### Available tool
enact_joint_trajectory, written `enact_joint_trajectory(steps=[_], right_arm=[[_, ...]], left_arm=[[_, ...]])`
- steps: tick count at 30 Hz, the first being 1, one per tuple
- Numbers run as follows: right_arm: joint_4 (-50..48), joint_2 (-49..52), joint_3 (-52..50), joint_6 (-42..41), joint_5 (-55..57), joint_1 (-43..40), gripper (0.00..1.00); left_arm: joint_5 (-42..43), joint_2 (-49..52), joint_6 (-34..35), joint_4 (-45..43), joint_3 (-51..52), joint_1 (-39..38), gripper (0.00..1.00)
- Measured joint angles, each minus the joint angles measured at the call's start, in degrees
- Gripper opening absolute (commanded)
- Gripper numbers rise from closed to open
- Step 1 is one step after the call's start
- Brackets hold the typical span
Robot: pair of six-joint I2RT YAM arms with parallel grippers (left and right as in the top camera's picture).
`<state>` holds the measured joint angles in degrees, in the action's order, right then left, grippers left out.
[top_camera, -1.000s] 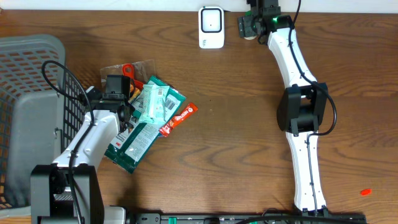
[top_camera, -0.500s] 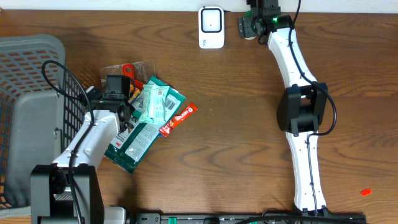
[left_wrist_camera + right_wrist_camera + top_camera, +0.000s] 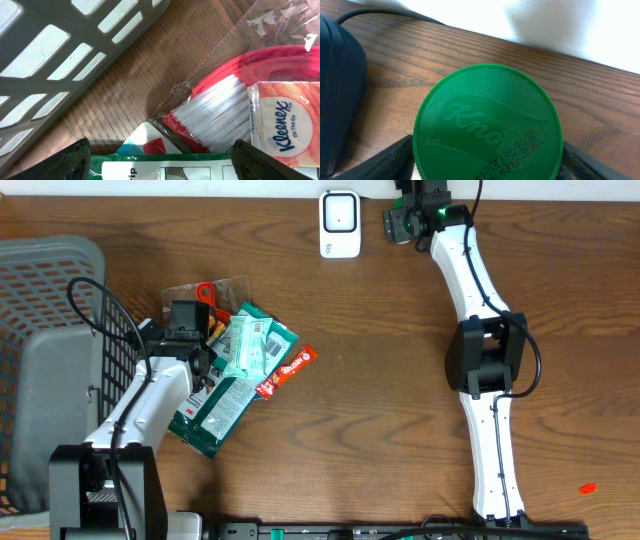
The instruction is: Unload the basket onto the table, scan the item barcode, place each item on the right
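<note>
Scan not yet done, we judge: right end effector [image 3: 487, 162] straddles the green lid [image 3: 487, 120] by the scanner [image 3: 340, 223] (gripped or not, we cannot tell), left end effector [image 3: 167, 160] stands open.

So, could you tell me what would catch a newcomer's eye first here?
The jumble of bright packets left of centre on the table, near the grey basket. Then the green Knorr lid filling the right wrist view, with the right gripper straddling it.

Basket [image 3: 45, 270] left, packets [image 3: 235, 375] beside, table [image 3: 380, 380] centre open
</note>
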<state>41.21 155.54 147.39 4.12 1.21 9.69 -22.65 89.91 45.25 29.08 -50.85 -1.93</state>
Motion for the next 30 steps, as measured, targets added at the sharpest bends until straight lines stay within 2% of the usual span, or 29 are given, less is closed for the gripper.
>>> enact_joint_trajectory(steps=[6,12,13,17,24,30], right_arm=[[0.15,0.0,0.13,0.13,-0.61,0.0,0.51],[0.11,-0.02,0.2,0.13,-0.68,0.0,0.48],[0.37,0.0,0.2,0.15,-0.61,0.0,0.5],[0.39,0.09,0.2,0.13,-0.59,0.0,0.76],[-1.53,0.22,0.2,0.48,-0.61,0.0,0.99],[-4.79,0.63,0.2,0.48,-0.61,0.02,0.99]], left_arm=[[0.02,0.0,0.0,0.0,0.0,0.0,0.89],[0.02,0.0,0.0,0.0,0.0,0.0,0.89],[0.02,0.0,0.0,0.0,0.0,0.0,0.89],[0.02,0.0,0.0,-0.02,0.0,0.0,0.89],[0.02,0.0,0.0,-0.02,0.0,0.0,0.89],[0.02,0.0,0.0,-0.02,0.0,0.0,0.89]])
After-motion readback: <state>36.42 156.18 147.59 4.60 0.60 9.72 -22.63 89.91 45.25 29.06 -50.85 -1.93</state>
